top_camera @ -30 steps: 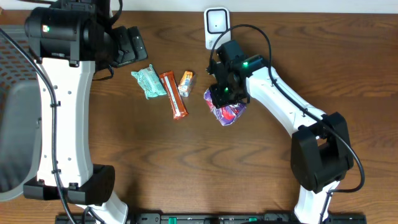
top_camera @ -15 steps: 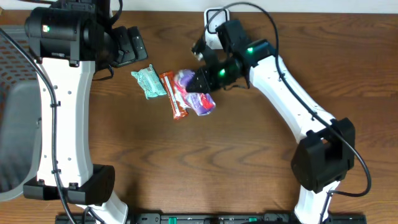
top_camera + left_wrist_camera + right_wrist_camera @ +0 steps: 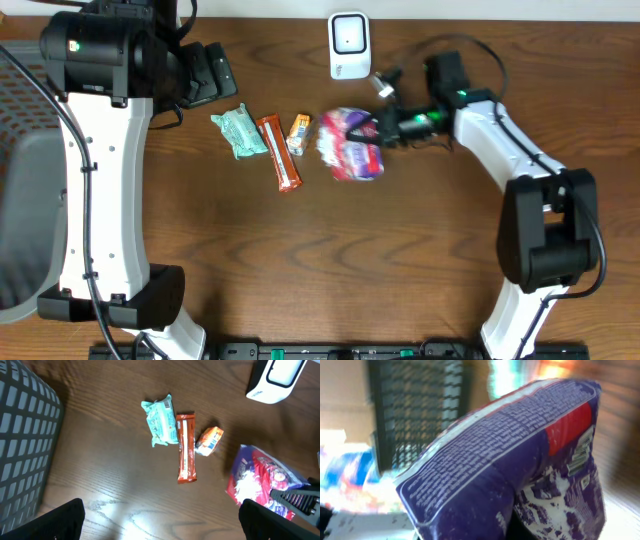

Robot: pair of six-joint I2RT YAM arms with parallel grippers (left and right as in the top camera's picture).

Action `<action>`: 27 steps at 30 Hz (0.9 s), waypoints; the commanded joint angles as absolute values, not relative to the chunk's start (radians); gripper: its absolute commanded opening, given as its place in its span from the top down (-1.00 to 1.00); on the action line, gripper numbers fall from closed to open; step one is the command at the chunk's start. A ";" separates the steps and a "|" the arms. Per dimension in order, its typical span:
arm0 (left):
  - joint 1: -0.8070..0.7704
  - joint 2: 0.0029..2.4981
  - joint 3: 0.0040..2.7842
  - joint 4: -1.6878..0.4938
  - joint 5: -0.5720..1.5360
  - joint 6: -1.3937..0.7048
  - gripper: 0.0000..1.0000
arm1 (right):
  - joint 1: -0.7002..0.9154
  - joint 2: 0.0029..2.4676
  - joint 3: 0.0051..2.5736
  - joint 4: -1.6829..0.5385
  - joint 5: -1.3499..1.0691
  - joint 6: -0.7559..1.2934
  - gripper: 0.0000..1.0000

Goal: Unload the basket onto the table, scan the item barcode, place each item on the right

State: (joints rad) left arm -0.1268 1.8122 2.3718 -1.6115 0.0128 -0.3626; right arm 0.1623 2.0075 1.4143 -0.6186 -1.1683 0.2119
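Swung back right, away from the snack bars [image 3: 288,160], the purple bag [image 3: 350,146] now hangs pinched narrowly in the right jaws, with the scanner [image 3: 348,44] off to their side. If that thin edge-grip slips, the bag may sag and the barcode miss the window. Left jaws hang wide, empty.

We see a dark brown wooden table [image 3: 330,260]. A white scanner [image 3: 348,44] stands at its far edge. Left of centre lie three snacks in a row: a mint-green packet [image 3: 238,132], an orange-brown bar [image 3: 281,153] just beside it, then a small orange-and-white packet [image 3: 299,133]. The purple snack bag [image 3: 350,145] to their right is held off the wood in the right jaws.
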 commanded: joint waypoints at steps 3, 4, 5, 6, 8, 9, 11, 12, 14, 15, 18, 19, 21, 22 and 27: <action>-0.123 1.818 2.374 -1.689 0.007 -0.361 -0.95 | 0.046 2.014 1.379 -0.666 -0.917 0.251 0.11; -0.123 1.818 2.374 -1.689 0.007 -0.361 -0.96 | 0.026 2.010 1.392 -0.695 -0.882 0.240 -0.01; -0.123 1.818 2.374 -1.689 0.007 -0.361 -0.96 | 0.005 2.008 1.415 -0.736 -0.859 0.215 -0.13; -0.123 1.818 2.374 -1.689 0.007 -0.361 -0.96 | -0.009 2.006 1.439 -0.776 -0.838 0.194 -0.21; -0.123 1.818 2.374 -1.689 0.007 -0.361 -0.96 | -0.028 2.003 1.512 -0.884 -0.744 0.157 -0.33; -0.123 1.818 2.374 -1.689 0.007 -0.361 -0.96 | -0.031 2.003 1.549 -0.936 -0.686 0.146 -0.34; -0.123 1.818 2.374 -1.689 0.007 -0.361 -0.96 | -0.028 2.003 1.633 -1.041 -0.560 0.121 -0.35; -0.123 1.818 2.374 -1.689 0.007 -0.361 -0.96 | -0.024 2.003 1.672 -1.086 -0.498 0.117 -0.35; -0.123 1.818 2.374 -1.689 0.007 -0.361 -0.96 | -0.009 2.003 1.731 -1.145 -0.418 0.117 -0.39; -0.123 1.818 2.374 -1.689 0.007 -0.361 -0.96 | 0.001 2.003 1.752 -1.161 -0.400 0.113 -0.43; -0.123 1.818 2.374 -1.689 0.007 -0.361 -0.96 | 0.034 2.003 1.773 -1.171 -0.390 0.107 -0.57; -0.123 1.818 2.374 -1.689 0.007 -0.361 -0.96 | 0.042 2.003 1.771 -1.173 -0.385 0.107 -0.62; -0.123 1.818 2.374 -1.689 0.007 -0.361 -0.96 | 0.056 2.007 1.752 -1.174 -0.342 0.109 -0.65; -0.123 1.818 2.374 -1.689 0.007 -0.361 -0.96 | 0.060 2.008 1.731 -1.174 -0.302 0.125 -0.65; -0.123 1.818 2.374 -1.689 0.007 -0.361 -0.95 | 0.055 2.009 1.598 -1.091 -0.261 0.146 -0.57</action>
